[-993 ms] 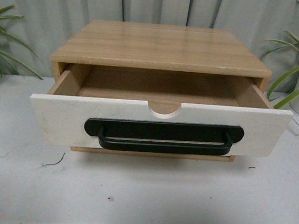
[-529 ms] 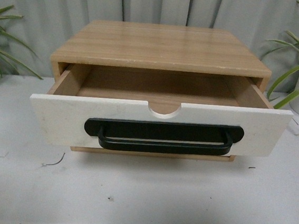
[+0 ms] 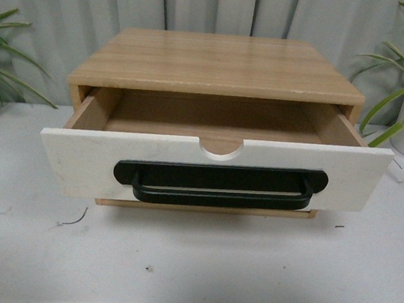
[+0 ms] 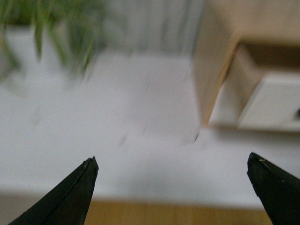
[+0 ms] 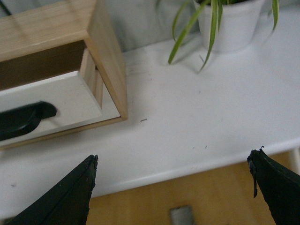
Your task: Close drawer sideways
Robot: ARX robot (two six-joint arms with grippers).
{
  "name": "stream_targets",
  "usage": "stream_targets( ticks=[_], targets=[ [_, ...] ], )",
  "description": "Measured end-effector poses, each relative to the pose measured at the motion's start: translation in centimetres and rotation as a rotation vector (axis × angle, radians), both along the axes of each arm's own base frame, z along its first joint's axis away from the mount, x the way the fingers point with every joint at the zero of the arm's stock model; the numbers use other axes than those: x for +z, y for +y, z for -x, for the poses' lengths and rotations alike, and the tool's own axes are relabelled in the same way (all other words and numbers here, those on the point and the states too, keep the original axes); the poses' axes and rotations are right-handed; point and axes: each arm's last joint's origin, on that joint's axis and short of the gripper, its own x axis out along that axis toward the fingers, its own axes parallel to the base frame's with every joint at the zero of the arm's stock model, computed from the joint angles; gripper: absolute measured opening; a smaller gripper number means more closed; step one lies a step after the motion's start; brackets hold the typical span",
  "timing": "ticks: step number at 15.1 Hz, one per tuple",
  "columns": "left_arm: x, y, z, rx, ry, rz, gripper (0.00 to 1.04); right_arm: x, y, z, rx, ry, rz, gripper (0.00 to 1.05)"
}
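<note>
drawer (image 3: 188,150), white-fronted with a black handle (image 3: 220,185), drawn well out of its wooden case (image 3: 217,63) on the white table (image 3: 198,266); it lies between the two grippers, ahead of each and well apart from both. from the left gripper (image 4: 171,161) it stands forward and toward the robot's right; from the right gripper (image 5: 172,157), forward and toward the robot's left. both grippers hang short of the table's near edge with fingers spread wide and nothing between them. step in hand, as judged: the approach, with no contact made and the closing push not yet begun. the next move calls for one gripper to reach the white front and press it, probably with the flat side of a finger, straight back into the case; the front looks slightly askew, so a push near its middle would be less likely to jam it. beyond the right gripper, further to the robot's right, stands a plant (image 5: 211,28) in a white pot (image 5: 229,23); another plant (image 3: 2,68) lies beyond the left gripper, to the robot's left. hidden or unclear: neither arm shows in the front view; each wrist view shows fingertips only; the left wrist view is blurred; the drawer floor just behind its front and the runners cannot be seen.
</note>
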Motion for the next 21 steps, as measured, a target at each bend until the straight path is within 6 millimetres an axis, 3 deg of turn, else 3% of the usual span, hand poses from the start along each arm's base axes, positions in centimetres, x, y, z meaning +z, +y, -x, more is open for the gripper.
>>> stream_targets(
  ticks=[1, 2, 5, 9, 12, 16, 17, 18, 21],
  targets=[
    [0.5, -0.4, -0.4, 0.067, 0.114, 0.033, 0.98, 0.3, 0.0, -0.6, -0.030, 0.007, -0.094, 0.98],
    [0.7, -0.6, -1.0, 0.175, 0.119, 0.065, 0.98, 1.5, -0.1, -1.5, -0.054, -0.040, -0.172, 0.98],
    [2.0, -0.8, -2.8, 0.173, 0.061, 0.072, 0.98, 4.7, -0.3, -4.2, -0.058, -0.129, -0.171, 0.98],
    [6.6, -2.3, -7.3, -0.070, -0.038, -0.170, 0.98, 7.8, 1.1, -9.6, 0.093, -0.217, 0.198, 0.98],
    [9.6, -5.2, -9.7, -0.315, -0.106, -0.503, 0.98, 8.3, 3.1, -12.7, 0.273, -0.304, 0.714, 0.98],
    [8.3, -8.2, -10.3, -0.684, 0.031, -1.047, 0.98, 6.3, 4.1, -13.4, 0.596, -0.149, 1.317, 0.98],
    [8.4, -9.0, -10.9, -0.781, 0.034, -1.202, 0.98, 6.3, 4.1, -13.5, 0.706, -0.114, 1.541, 0.98],
    [6.9, -10.1, -12.3, -0.855, 0.073, -1.299, 0.98, 4.8, 4.4, -14.1, 0.861, -0.040, 1.691, 0.98],
    [4.9, -10.7, -13.9, -0.864, 0.133, -1.323, 0.98, 3.5, 5.6, -15.5, 0.890, -0.053, 1.701, 0.98]
  ],
)
